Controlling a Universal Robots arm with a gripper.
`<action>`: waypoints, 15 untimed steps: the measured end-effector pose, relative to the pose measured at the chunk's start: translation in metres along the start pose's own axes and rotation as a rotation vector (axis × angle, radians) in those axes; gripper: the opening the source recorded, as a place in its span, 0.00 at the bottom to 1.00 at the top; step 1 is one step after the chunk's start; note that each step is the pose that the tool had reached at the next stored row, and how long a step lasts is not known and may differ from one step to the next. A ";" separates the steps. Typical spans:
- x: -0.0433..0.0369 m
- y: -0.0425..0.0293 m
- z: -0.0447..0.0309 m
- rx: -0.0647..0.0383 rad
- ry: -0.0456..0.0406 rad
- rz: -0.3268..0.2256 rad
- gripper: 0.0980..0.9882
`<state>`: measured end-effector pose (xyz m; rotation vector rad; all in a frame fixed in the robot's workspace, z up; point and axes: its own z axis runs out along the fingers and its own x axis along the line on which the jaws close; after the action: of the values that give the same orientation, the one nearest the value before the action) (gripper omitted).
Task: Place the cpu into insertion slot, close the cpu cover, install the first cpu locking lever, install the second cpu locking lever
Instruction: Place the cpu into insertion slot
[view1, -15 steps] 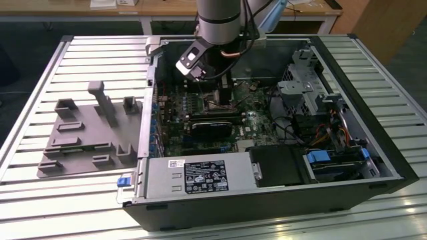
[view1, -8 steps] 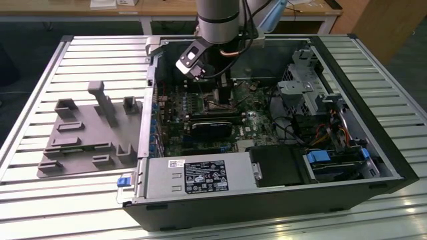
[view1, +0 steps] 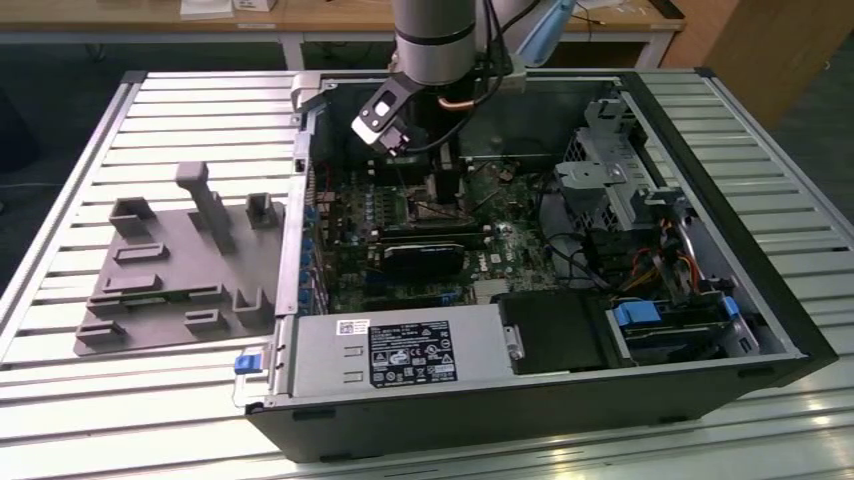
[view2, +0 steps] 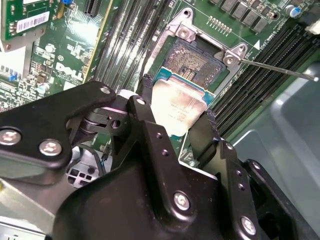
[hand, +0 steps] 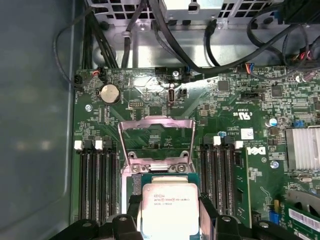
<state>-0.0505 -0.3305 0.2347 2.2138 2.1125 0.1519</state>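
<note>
Placement of cpu (hand: 169, 205) under way; not yet seated.
The gripper (view2: 176, 102) was clenched on the cpu, partly over the insertion slot (view2: 192, 57); cpu cover (hand: 155, 121) stood raised, closing and levers outstanding.

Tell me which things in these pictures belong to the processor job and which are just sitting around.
Job in hand:
- cpu, held in the gripper
- insertion slot, empty
- cpu cover, open
- locking lever

Just lying about:
- grey fixture plate, outside the case
- power supply
- black card
- coin battery
</note>
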 end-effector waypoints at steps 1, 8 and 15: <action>0.0000 -0.0001 0.0008 0.000 -0.0003 0.001 0.49; -0.0002 -0.0031 0.0063 0.000 -0.0006 0.004 0.49; -0.0002 -0.0059 0.0140 0.000 -0.0005 0.004 0.49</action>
<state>-0.0546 -0.3303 0.2201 2.2175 2.1083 0.1516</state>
